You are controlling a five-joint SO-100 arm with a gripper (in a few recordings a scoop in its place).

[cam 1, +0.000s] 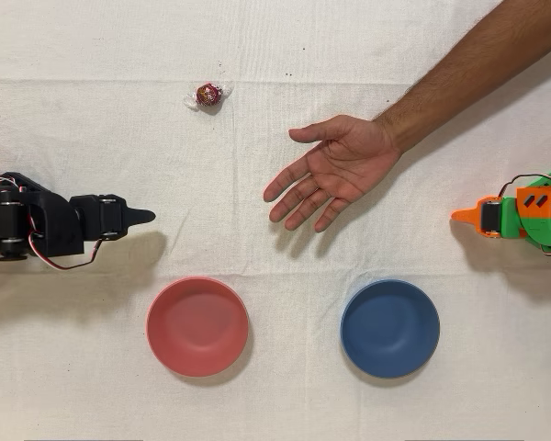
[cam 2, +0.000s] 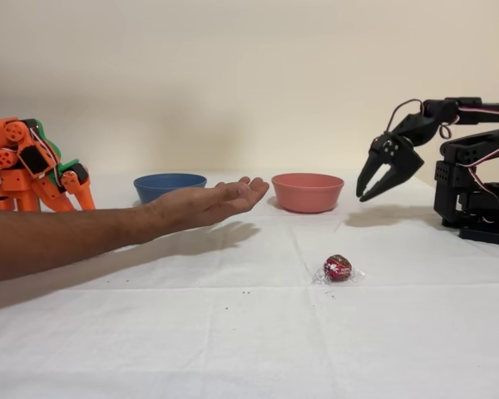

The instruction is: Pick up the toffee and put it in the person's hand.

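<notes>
The toffee (cam 1: 208, 94), a small dark red sweet in a clear twisted wrapper, lies on the white cloth at the far side in the overhead view; in the fixed view the toffee (cam 2: 338, 268) is near the front. The person's hand (cam 1: 335, 170) is held palm up with spread fingers over the middle of the table, hovering above the cloth (cam 2: 220, 199). My black gripper (cam 1: 145, 217) sits at the left in the overhead view, well short of the toffee. In the fixed view the gripper (cam 2: 368, 196) hangs raised at the right, jaws shut and holding nothing.
A red bowl (cam 1: 197, 326) and a blue bowl (cam 1: 389, 328) stand side by side along the near edge in the overhead view. The idle orange arm (cam 1: 523, 213) rests at the right. The person's forearm (cam 1: 468, 64) crosses the top right corner.
</notes>
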